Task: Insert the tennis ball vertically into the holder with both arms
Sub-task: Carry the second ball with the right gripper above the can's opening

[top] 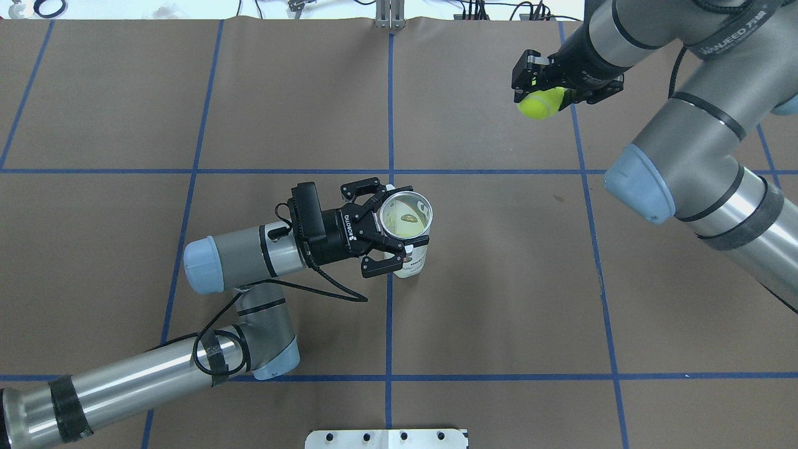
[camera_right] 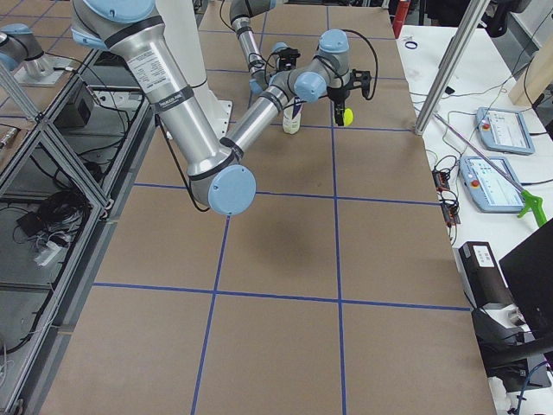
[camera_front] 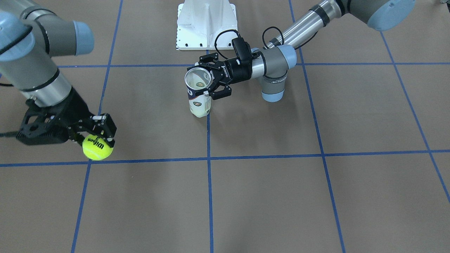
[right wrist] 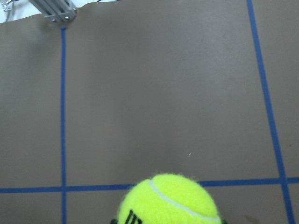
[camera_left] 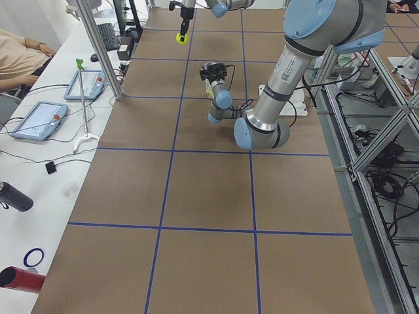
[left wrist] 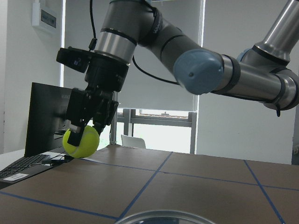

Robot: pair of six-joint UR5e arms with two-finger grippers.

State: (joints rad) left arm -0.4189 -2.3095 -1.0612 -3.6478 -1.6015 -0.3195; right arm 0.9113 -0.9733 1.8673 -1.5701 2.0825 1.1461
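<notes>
The holder [camera_front: 199,103] is a clear tube with a white and navy label. It stands upright near the table's middle with its open silver rim [top: 406,215] facing up. My left gripper [camera_front: 208,80] comes in sideways and is shut on the holder near its top, as the overhead view [top: 388,227] also shows. My right gripper [camera_front: 100,135] is shut on a yellow tennis ball [camera_front: 97,148] and holds it well above the table, far to the side of the holder. The ball also shows in the overhead view [top: 540,103], the left wrist view [left wrist: 81,142] and the right wrist view [right wrist: 170,200].
The white pedestal base [camera_front: 206,24] stands at the robot's side of the table. Blue tape lines [camera_front: 209,158] grid the brown surface. A side bench with tablets [camera_left: 39,119] and a metal post [camera_left: 99,49] runs along the far edge.
</notes>
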